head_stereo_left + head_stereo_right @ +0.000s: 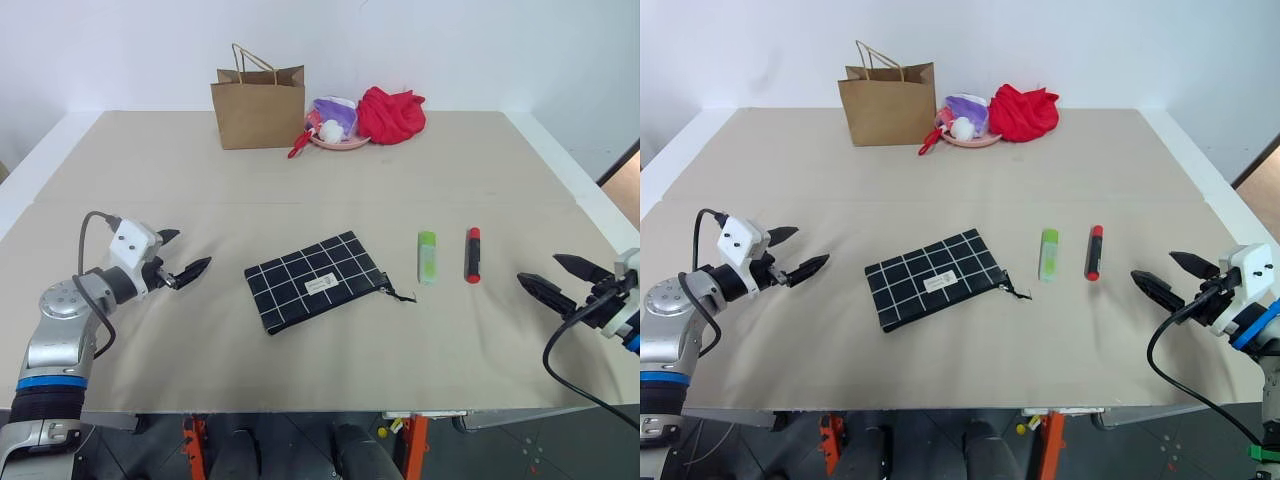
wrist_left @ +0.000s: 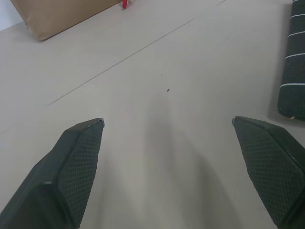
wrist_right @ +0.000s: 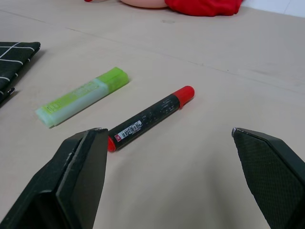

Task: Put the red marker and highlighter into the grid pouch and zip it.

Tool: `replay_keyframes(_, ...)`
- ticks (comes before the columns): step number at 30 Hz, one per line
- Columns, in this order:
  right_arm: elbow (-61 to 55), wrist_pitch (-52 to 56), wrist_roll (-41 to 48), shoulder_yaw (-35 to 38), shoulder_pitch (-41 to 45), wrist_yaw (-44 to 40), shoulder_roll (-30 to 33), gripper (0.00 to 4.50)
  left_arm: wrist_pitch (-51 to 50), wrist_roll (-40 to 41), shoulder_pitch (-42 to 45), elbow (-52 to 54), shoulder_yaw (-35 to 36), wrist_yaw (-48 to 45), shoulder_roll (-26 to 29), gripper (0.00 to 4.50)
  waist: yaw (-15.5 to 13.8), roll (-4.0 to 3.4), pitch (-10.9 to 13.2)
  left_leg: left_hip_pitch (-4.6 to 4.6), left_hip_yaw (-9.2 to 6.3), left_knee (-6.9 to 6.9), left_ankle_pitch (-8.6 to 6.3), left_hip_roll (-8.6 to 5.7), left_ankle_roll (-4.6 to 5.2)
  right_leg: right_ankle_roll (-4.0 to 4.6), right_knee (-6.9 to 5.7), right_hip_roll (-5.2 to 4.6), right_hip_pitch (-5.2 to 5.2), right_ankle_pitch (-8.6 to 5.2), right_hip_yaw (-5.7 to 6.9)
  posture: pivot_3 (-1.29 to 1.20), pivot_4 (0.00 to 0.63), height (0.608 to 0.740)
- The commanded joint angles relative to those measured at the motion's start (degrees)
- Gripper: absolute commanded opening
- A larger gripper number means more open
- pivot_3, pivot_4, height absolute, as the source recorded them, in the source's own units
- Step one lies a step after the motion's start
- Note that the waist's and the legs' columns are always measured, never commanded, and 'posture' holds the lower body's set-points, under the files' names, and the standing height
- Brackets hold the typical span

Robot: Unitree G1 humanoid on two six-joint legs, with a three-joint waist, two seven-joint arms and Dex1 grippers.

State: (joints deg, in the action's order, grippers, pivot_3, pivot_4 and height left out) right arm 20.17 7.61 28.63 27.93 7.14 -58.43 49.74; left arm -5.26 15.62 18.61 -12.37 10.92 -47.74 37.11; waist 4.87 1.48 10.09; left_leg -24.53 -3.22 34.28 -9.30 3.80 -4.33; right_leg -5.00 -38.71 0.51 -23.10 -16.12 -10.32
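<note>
Table: a big tan table takes up most of the frame.
Grid pouch: the grid pouch lies flat in the middle of the frame, tilted a bit, with its zip pull at its right end.
Highlighter: the highlighter lies on the table just right of the pouch, not touching it, green cap at the top.
Red marker: the red marker lies beside the highlighter on its right, near but apart, red cap at the top.
Left gripper: the left gripper hangs at the left of the frame, well apart from the pouch; its two fingers are spread wide with nothing in them.
Right gripper: the right gripper hangs at the right edge, near the marker but not touching it; its fingers are spread wide and hold nothing.
Far edge: a brown paper bag stands at the top middle, with a pink bowl and a red cloth just to its right.
</note>
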Motion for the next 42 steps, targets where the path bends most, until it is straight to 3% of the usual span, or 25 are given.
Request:
replay_keyframes(1, -1.63, -0.92, 0.18, 1.40, 0.52, 0.15, 0.60, 4.48, 1.12, 0.57, 0.47, 1.65, 1.05, -0.55, 1.24, 4.45, 0.00, 0.00, 0.00, 0.00, 0.00, 0.00, 0.00, 0.00, 0.00, 0.00, 0.00, 0.00, 0.00, 0.00, 0.00, 0.00, 0.150, 0.740)
replay_keyframes(18, -12.37, 4.34, 1.00, -2.46, 2.44, 3.43, -2.73, 4.48, -0.30, 2.11, 0.82, 5.61, -1.55, -5.36, 0.87, 4.45, 0.09, -0.01, 0.00, 0.02, -0.01, 0.02, 0.00, 0.00, 0.00, 0.00, -0.05, 0.00, 0.01, 0.01, 0.00, 0.00, 0.150, 0.740)
replay_keyframes(23, -19.14, 13.31, 2.55, -8.31, 9.65, 9.93, -7.43, 4.48, -0.78, 2.63, 1.35, 9.06, -5.41, -8.60, 0.27, 4.45, 0.62, -0.03, 0.01, 0.04, -0.02, 0.05, 0.04, 0.00, -0.03, 0.04, -0.12, 0.02, 0.01, 0.11, 0.00, 0.00, 0.150, 0.740)
replay_keyframes(29, -22.95, 16.66, -0.28, -19.70, 17.82, 13.99, -16.18, 4.48, 1.84, 0.63, 0.90, 11.77, -12.25, -13.24, -0.19, 4.45, 0.81, -0.04, 0.01, 0.03, -0.04, 0.04, 0.06, 0.01, -0.03, 0.03, -0.14, 0.04, 0.00, 0.11, 0.00, 0.00, 0.150, 0.740)
replay_keyframes(32, -23.06, 16.03, -2.85, -25.37, 18.99, 14.57, -20.52, 3.25, 1.99, 0.64, 1.23, 12.21, -14.05, -14.04, -0.88, 4.50, 0.83, -0.04, 0.01, -0.03, -0.10, 0.03, 0.06, 0.01, -0.03, 0.05, -0.16, 0.04, -0.04, 0.08, 0.06, 0.00, 0.150, 0.740)
replay_keyframes(38, -18.34, 10.60, -8.63, -30.31, 16.40, 14.78, -23.57, 0.19, 1.90, 0.79, 1.37, 14.07, -15.69, -14.47, -2.11, 4.50, 0.38, -0.04, 0.01, -0.17, -0.14, 0.04, 0.04, 0.00, -0.01, 0.19, -0.15, 0.01, -0.09, 0.11, 0.13, 0.00, 0.150, 0.740)
replay_keyframes(42, -14.57, 7.20, -11.27, -31.02, 15.73, 14.85, -24.37, 0.02, 2.11, 0.55, 1.25, 14.91, -16.19, -14.74, -2.08, 4.50, 0.39, -0.04, 0.02, -0.12, -0.14, 0.04, 0.05, 0.01, -0.01, 0.12, -0.17, 0.03, -0.09, 0.08, 0.14, 0.00, 0.150, 0.740)
